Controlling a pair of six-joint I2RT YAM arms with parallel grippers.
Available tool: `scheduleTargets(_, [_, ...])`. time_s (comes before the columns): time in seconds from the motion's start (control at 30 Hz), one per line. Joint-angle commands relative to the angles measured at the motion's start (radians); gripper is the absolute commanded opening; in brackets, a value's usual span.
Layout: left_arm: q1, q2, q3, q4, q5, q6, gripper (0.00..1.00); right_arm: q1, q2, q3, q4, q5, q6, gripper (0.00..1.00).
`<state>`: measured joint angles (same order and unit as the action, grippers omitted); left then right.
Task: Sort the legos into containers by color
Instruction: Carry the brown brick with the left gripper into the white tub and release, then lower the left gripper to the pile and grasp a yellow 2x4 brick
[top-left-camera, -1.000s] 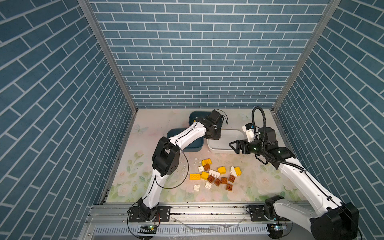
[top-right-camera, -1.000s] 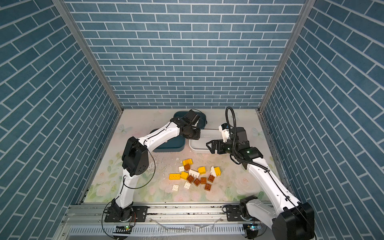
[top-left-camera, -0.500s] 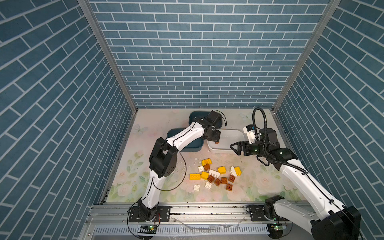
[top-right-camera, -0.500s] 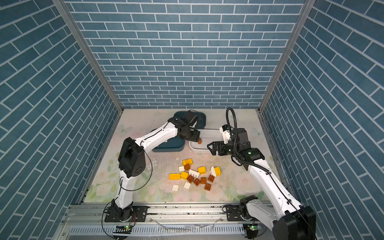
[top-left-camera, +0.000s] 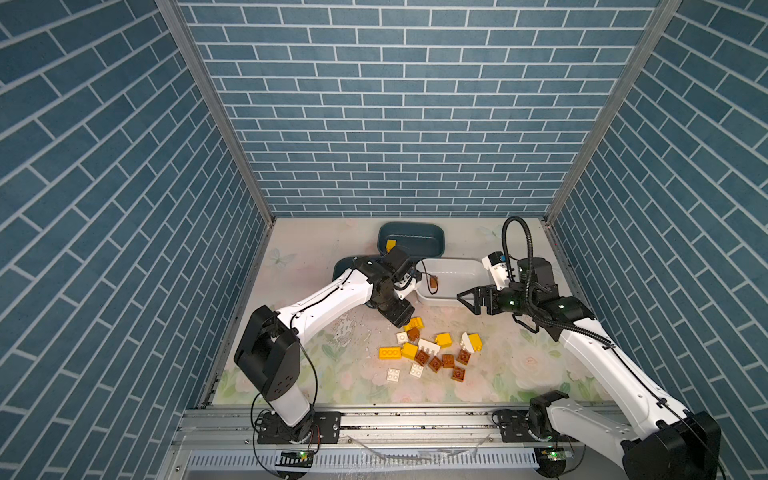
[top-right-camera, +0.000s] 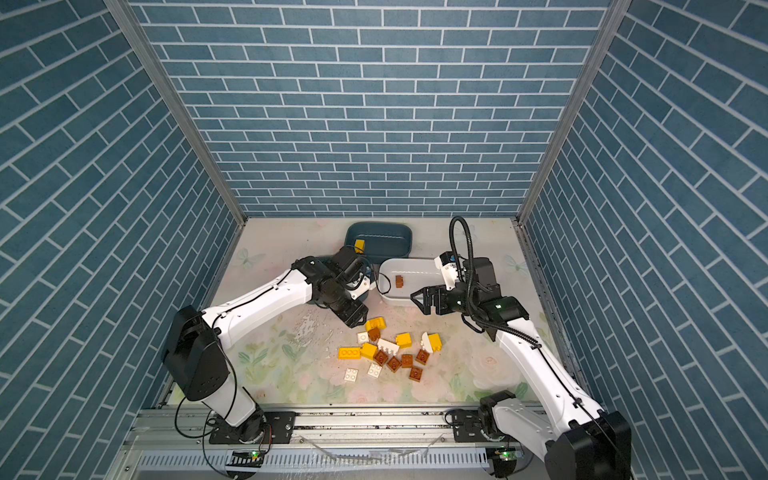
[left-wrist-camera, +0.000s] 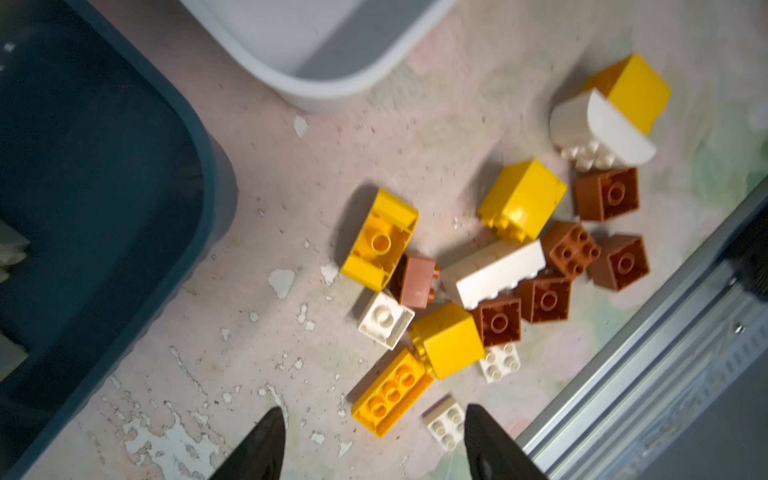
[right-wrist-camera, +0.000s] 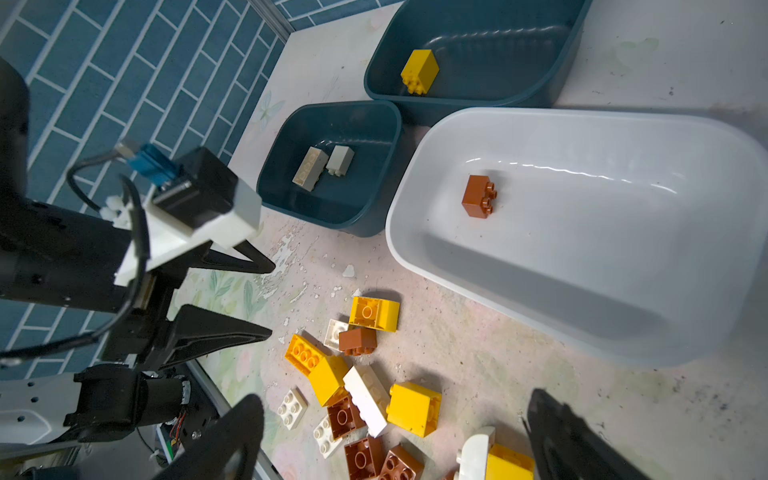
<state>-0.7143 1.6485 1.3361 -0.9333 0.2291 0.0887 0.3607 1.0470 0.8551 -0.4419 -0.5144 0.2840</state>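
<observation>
The loose legos (top-left-camera: 432, 353) lie in a heap of yellow, white and brown bricks mid-table, also seen in the left wrist view (left-wrist-camera: 498, 270). One brown brick (right-wrist-camera: 478, 196) lies in the white container (top-left-camera: 455, 270). The far teal container (top-left-camera: 411, 239) holds a yellow brick (right-wrist-camera: 419, 70). The near teal container (right-wrist-camera: 328, 166) holds two white bricks and is mostly hidden by my left arm in both top views. My left gripper (top-left-camera: 401, 319) hangs open and empty over the heap's far-left edge. My right gripper (top-left-camera: 465, 301) stands wide open and empty by the white container's front.
The three containers crowd together at the back centre. A metal rail (top-left-camera: 374, 419) runs along the table's front edge. Tiled walls (top-left-camera: 124, 249) close in the left, right and back sides. The tabletop (left-wrist-camera: 257, 332) is chipped beside the heap.
My left gripper opened, the brown brick dropped into the white container, and the gripper swung back down to the heap. The right arm has barely moved.
</observation>
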Motion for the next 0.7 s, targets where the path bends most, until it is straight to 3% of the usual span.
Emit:
scheduleTargets(0.0, [-0.006, -0.041, -0.080, -0.024, 0.004, 0.199, 0.69, 0.001, -0.002, -0.024, -0.014, -0.066, -0.038, 0.99])
scheduleTargets(0.27, [-0.053, -0.056, -0.251, 0.122, -0.006, 0.322, 0.67, 0.003, -0.013, -0.051, -0.045, -0.057, -0.052, 0.99])
scheduleTargets(0.67, [-0.115, 0.063, -0.293, 0.200, -0.110, 0.361, 0.65, 0.002, -0.031, -0.076, -0.070, -0.044, -0.058, 0.99])
